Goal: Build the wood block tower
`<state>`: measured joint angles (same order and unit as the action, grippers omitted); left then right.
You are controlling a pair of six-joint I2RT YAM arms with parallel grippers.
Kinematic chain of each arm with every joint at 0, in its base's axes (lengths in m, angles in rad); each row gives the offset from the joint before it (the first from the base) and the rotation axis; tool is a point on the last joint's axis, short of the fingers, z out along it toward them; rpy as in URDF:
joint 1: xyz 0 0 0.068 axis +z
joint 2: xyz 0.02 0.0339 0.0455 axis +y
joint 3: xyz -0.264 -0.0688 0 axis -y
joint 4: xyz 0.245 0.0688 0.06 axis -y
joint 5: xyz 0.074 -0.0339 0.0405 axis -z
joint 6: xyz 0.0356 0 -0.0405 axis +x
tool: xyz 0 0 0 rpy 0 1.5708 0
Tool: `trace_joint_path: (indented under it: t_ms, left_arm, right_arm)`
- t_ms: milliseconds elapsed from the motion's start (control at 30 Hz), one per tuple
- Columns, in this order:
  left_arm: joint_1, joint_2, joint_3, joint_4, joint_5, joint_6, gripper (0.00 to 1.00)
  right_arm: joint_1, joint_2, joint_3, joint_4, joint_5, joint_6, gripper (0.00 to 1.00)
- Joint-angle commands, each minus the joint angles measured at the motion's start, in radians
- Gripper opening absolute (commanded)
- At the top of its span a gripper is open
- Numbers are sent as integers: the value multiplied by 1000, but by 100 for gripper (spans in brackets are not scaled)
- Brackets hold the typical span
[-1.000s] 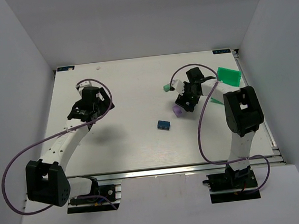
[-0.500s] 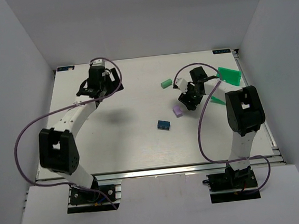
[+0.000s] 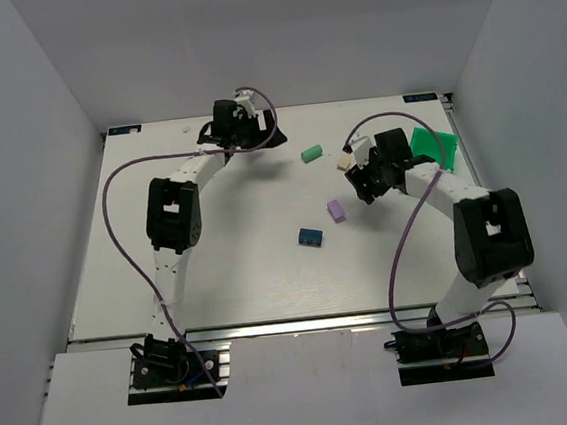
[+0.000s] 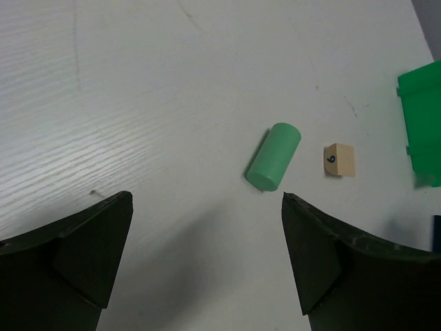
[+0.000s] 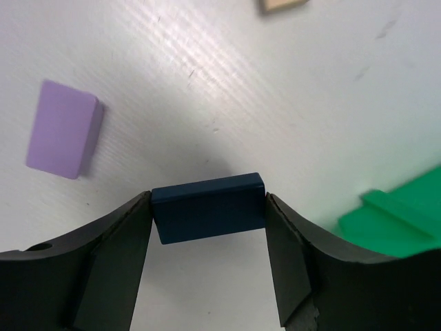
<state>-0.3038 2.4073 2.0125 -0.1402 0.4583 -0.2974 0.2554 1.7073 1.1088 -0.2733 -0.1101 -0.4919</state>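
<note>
As left arm point(image 3: 178, 208) swung away, right fingers point(image 5: 103, 269) gripped blue block point(image 5: 209, 207).

— Where do your arms stand?
— My left arm reaches to the far edge of the table point(image 3: 218, 264). My left gripper point(image 3: 264, 134) points right there, and the mint green block point(image 3: 311, 155) lies to its right. My right gripper point(image 3: 363, 183) hangs just near-right of the cream block point(image 3: 343, 164), left of the green bin point(image 3: 436, 146).
— And the rest?
— The lilac block point(image 3: 336, 210) lies near-left of my right gripper, with the loose dark blue block point(image 3: 311, 236) nearer and left again. All four lie apart on the table.
</note>
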Motion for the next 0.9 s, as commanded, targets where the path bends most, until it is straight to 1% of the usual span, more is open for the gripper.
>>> trace_joint_path:
  t_ms: [0,133,167,300,367,433,700,867]
  left_arm:
    - [-38,33,100,51,92,-5,98]
    - [-70,94,121,187,77,-23,98]
    - [-84,133,162,212,69,-28,98]
    - [-110,231,290,189,51,-25,98]
    - [-115,233,275,211,42,-31,98]
    - [-120,211,226,247,17,-29,98]
    - [-123,223,235,245,13,-29,98]
    - [-123,196,198,255,13,-25,98]
  right_arm:
    - [-4,-126,-9,121,-13,122,4]
    - [-2,-204,-41,134,-11,199,4]
    - [-4,-213,-53,135,-4,211,4]
    - [-4,-239,-70,134,58,259,4]
    - [-4,-248,-72,131,72,274,4]
    - [-5,-259,-76,129,70,277,4]
    - [-5,-284,-89,132,76,296,5]
    - [-4,-291,-86,134,81,309,5]
